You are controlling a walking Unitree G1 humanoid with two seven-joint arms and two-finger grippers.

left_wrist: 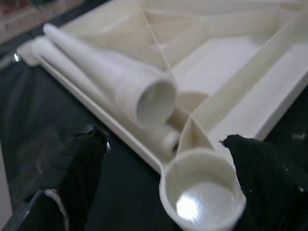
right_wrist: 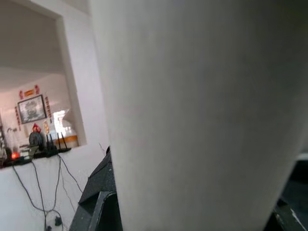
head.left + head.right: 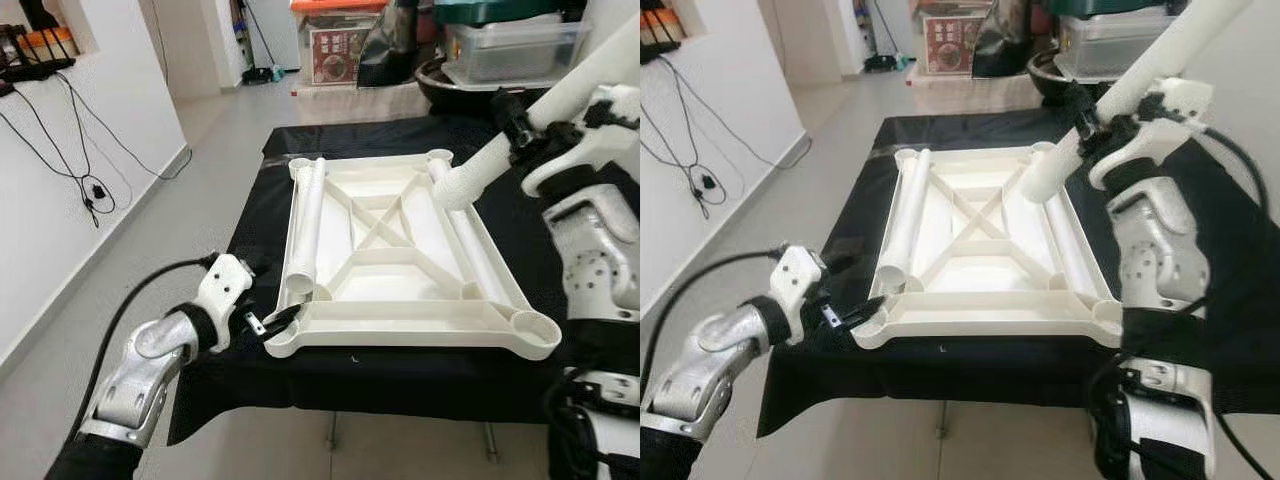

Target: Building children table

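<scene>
A white plastic tabletop lies upside down on the black-covered table. Two white legs rest inside it along the left side, and another along the right. My right gripper is shut on a fourth leg, which I hold tilted. Its lower end is short of the far right corner socket, and up close the leg blocks the right wrist view. My left gripper is open at the near left corner socket, one finger on each side.
Clear storage boxes and a dark bowl stand behind the table. A white wall with hanging cables runs along the left, with open floor between it and the table.
</scene>
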